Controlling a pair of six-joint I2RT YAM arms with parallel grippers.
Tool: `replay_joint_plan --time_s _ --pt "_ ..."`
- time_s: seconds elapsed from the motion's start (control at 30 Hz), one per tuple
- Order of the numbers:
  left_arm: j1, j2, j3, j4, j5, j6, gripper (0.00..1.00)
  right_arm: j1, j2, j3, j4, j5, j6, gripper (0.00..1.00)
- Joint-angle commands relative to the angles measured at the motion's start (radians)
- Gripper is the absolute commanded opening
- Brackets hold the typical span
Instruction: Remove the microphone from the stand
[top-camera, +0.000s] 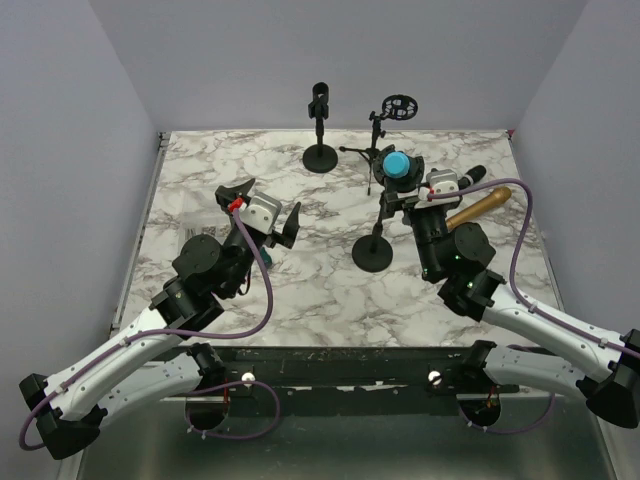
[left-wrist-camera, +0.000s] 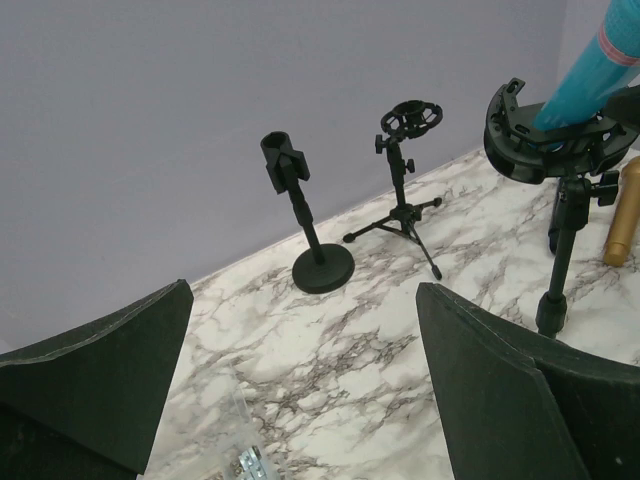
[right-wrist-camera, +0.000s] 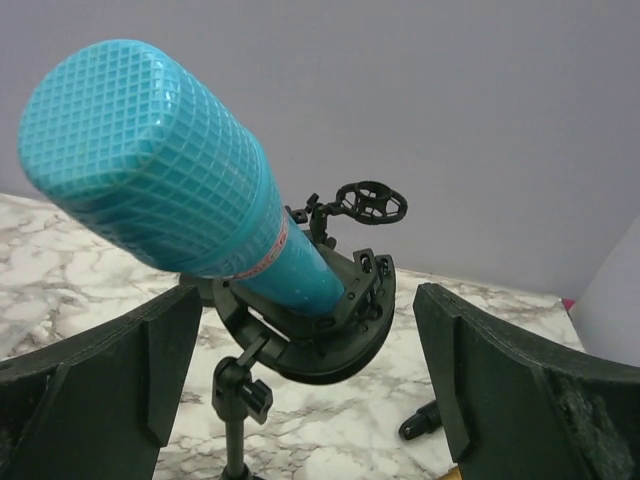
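A teal microphone (top-camera: 397, 165) sits tilted in a black ring mount (right-wrist-camera: 330, 325) on a round-based stand (top-camera: 373, 253) at the table's middle right. In the right wrist view the microphone's mesh head (right-wrist-camera: 150, 160) fills the upper left. My right gripper (top-camera: 402, 190) is open, with one finger on each side of the mount and the microphone's lower body, and touches neither (right-wrist-camera: 310, 305). My left gripper (top-camera: 265, 205) hovers open over the table's left half and holds nothing (left-wrist-camera: 305, 292). From there the microphone (left-wrist-camera: 600, 55) shows at the far right.
An empty clip stand (top-camera: 320, 130) (left-wrist-camera: 300, 225) and a small tripod with an empty ring mount (top-camera: 395, 110) (left-wrist-camera: 408, 170) stand at the back. A gold microphone (top-camera: 480, 207) (left-wrist-camera: 625, 210) and a black one (top-camera: 470, 175) lie right of the stand.
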Motion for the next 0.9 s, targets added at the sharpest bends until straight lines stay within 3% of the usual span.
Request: replay_joint_plan --time_s 0.0,0.3,0.53,0.63,0.87 --pt "-0.006 -0.021 -0.008 0.031 0.02 0.012 0.99 -0.041 0.028 0.052 0.068 -0.133 -0.024 0.95" --pt "-0.012 -0.027 -0.014 0.037 0.016 0.018 0.99 -0.083 0.136 0.059 0.219 -0.193 -0.101 0.87" --pt "-0.014 -0.023 -0.017 0.043 0.02 0.023 0.99 -0.084 0.145 0.008 0.357 -0.248 -0.188 0.65" --pt "-0.013 -0.022 -0.018 0.043 0.024 0.023 0.99 -0.084 0.142 -0.019 0.41 -0.268 -0.238 0.62" --pt "-0.013 -0.017 -0.022 0.047 0.026 0.027 0.99 -0.084 0.139 -0.019 0.414 -0.288 -0.271 0.39"
